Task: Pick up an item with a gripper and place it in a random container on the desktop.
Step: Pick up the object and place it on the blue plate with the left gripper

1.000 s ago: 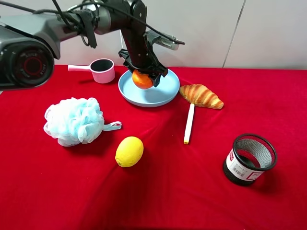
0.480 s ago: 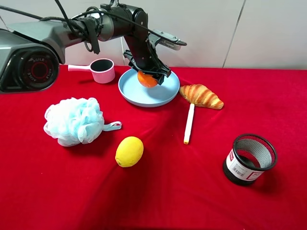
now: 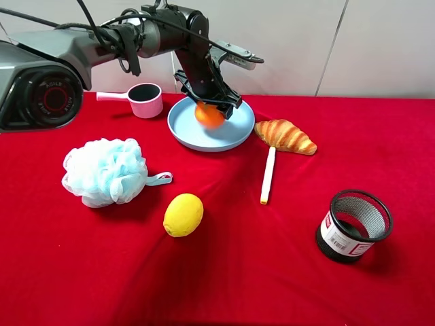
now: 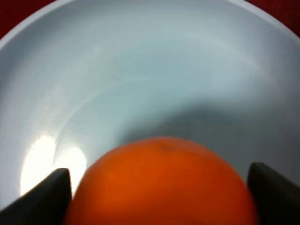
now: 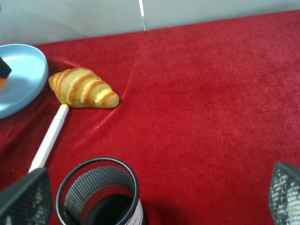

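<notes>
Left tool (image 3: pixel 214 107) flanking orange (image 3: pixel 209 117) over blue plate (image 3: pixel 194 138), mesh cup (image 3: pixel 368 219) label (image 3: pixel 336 235) unreadable

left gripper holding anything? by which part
The orange, flanked at opposite sides by the fingers of the left gripper; whether they clamp it cannot be told.

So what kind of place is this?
Probably a robot lab: a robot arm over a red-clothed table with mismatched things, like a bath pouf, a croissant and a mesh cup.

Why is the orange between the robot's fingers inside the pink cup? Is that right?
No. The orange between the left gripper's fingers is inside the light-blue plate, not the pink cup, which stands beside it. The exterior high view shows it.
</notes>
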### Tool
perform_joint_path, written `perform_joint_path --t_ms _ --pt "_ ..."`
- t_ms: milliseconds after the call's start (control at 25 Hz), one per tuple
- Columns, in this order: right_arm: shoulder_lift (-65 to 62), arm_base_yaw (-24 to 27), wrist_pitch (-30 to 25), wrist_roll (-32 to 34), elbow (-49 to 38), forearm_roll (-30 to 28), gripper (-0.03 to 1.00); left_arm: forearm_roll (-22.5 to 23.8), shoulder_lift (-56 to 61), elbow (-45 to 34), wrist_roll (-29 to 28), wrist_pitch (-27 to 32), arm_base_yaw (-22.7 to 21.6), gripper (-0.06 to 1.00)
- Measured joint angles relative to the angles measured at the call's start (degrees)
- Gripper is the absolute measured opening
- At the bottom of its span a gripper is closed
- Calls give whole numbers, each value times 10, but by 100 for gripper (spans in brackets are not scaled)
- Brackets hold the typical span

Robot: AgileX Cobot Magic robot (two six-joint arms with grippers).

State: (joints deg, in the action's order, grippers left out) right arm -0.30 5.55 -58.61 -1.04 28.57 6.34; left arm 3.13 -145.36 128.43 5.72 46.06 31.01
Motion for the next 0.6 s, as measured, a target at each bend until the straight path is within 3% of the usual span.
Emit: perform_joint_path --t_ms 200,600 --pt "0 0 0 0 0 0 69 0 0 0 0 0 0 97" --pt "0 0 0 0 0 0 69 -11 0 3 -1 -10 0 99"
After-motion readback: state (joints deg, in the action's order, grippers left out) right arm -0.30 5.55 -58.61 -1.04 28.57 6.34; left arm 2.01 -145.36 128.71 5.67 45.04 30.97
